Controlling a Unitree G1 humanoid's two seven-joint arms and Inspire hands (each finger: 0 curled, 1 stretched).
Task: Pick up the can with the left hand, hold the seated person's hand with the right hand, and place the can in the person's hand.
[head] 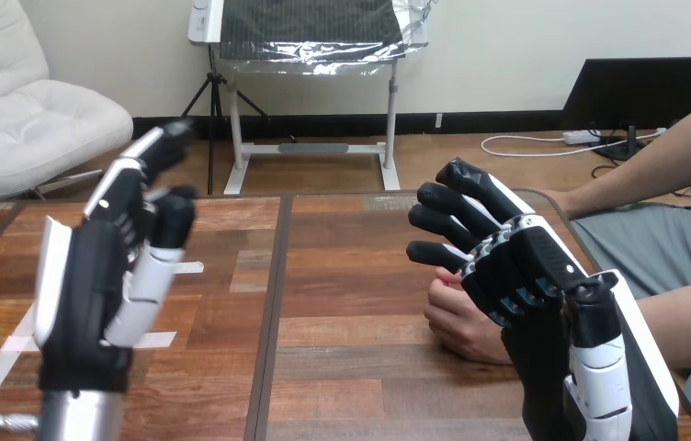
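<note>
**Can Handover: Handling Notes, Both Hands Unloaded**

The left hand is standing raised at 9 o'clock in the head view, with its back shell facing the camera and its fingers pointing up, loosely spread. It is carrying nothing. Where the can is standing cannot be told.

The right hand is hovering at 4 o'clock. Its fingers are reaching toward 10 o'clock, nearly straight and slightly fanned, and are wrapping nothing. The person's hand is lying loosely curled on the table, just under the right hand's lower left edge. Whether the two are touching cannot be told.

Handling judgement: a can is likely behaving as a light, thin-walled cylinder with a smooth, slippery skin. Take hold round the mid-body, with the thumb opposing the fingers, at moderate force — too much is risking a dent, too little is letting it slide. Keep it upright.

Surface: the table is showing hard, level wooden planks. A dark seam is running from 12 to 6 o'clock down the middle, and white tape strips are lying at 8 o'clock.

Working room: the two hands are standing well apart with bare planks between them — the left hand's path toward 3 o'clock is looking unobstructed.
</note>
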